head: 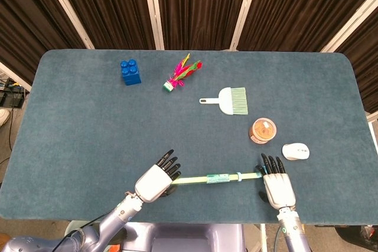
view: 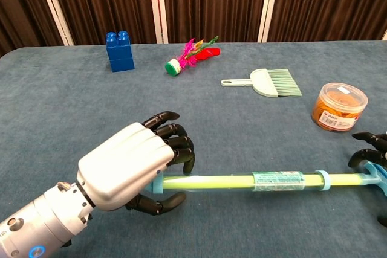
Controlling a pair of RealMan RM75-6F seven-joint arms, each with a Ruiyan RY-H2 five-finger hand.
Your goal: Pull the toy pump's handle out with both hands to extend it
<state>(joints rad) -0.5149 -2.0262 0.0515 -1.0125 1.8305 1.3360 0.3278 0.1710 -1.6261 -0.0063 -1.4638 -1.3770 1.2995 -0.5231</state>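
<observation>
The toy pump lies along the near edge of the table, a pale green tube with a blue T-handle at its right end. My left hand grips the tube's left end, fingers curled over it and thumb underneath. My right hand sits at the handle, its fingers stretched out over it and not closed around it. Most of the handle is hidden under that hand in the head view.
A white mouse and an orange-filled jar stand just beyond my right hand. Farther back are a small brush, a feather shuttlecock and a blue block. The table's front edge runs close behind both wrists.
</observation>
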